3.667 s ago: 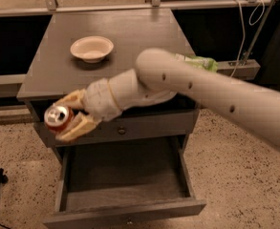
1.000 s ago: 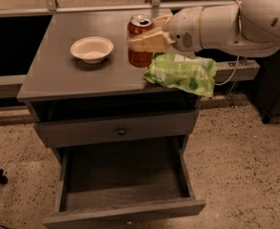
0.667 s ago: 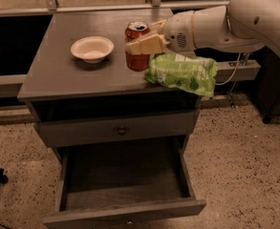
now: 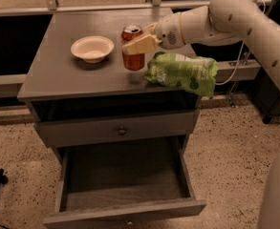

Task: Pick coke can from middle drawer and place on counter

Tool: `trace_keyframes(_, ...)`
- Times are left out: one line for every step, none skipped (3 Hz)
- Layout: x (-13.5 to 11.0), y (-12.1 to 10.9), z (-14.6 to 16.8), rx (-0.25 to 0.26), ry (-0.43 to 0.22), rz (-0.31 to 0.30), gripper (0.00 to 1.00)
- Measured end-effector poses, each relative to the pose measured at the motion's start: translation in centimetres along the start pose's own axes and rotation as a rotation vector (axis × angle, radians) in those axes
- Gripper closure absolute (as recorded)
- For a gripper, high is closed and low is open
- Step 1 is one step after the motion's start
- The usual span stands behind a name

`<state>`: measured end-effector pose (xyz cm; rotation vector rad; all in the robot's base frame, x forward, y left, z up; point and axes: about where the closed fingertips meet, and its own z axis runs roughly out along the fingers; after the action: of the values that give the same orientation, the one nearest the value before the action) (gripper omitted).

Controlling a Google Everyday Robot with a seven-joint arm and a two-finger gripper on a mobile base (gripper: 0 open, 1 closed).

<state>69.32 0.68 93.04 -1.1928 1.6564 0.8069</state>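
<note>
Well inside counter edges, jaws grip coke can upright, between bowl and green bag.

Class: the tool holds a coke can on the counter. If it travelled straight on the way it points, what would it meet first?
Beyond the coke can in its grip, the tool points left along the counter, so probably the cream bowl; depth is uncertain.

coke can on counter | bowl left | jaws around it
</note>
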Motion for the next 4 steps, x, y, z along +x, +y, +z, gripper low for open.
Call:
trace_keyframes(-0.7,-0.7,1.1,-0.028,-0.017,-0.106,1.00)
trace_keyframes(-0.1,-0.5,1.6,-0.046,0.031,-0.189,0.96)
trace_keyframes(3.1,0.2,1.6,-0.040,0.045,-0.169,0.66)
trace_keyframes(3.1,0.2,1.6,-0.040,0.045,-0.169,0.42)
